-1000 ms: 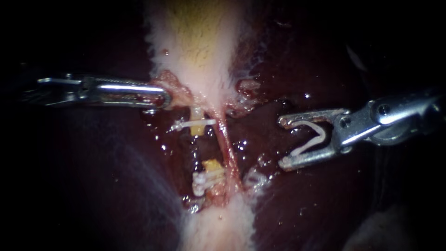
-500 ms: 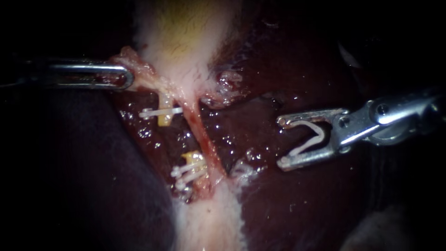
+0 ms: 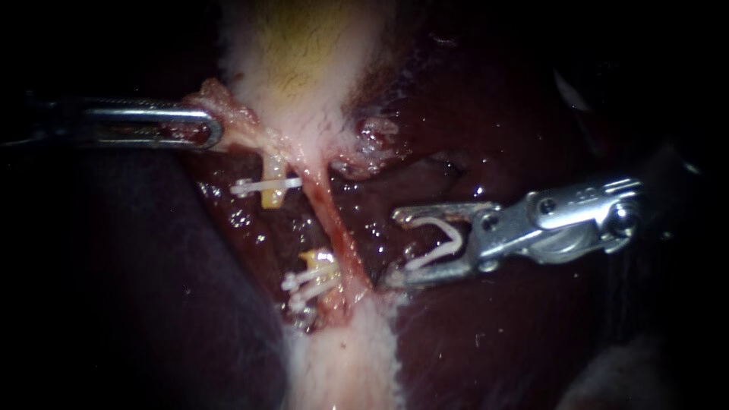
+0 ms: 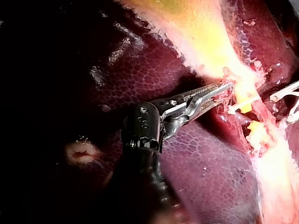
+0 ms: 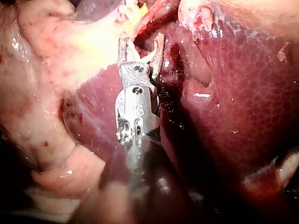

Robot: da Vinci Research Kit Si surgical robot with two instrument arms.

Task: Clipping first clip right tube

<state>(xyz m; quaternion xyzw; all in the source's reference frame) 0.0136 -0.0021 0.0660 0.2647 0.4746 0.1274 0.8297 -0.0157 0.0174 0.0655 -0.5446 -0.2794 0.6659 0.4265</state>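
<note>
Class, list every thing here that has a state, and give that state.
Left instrument: jaws shut on gallbladder tissue.
Right instrument: jaws wide apart, holding loaded clip.
Loaded clip: open, not around a tube.
Left tube: cut.
Upper clip, lower clips: closed on left tube.
Right tube: whole, unclipped.

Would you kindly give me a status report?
Left instrument shut on tissue. Right instrument holds loaded clip, just short of right tube. Tube unclipped; nothing between.
</note>
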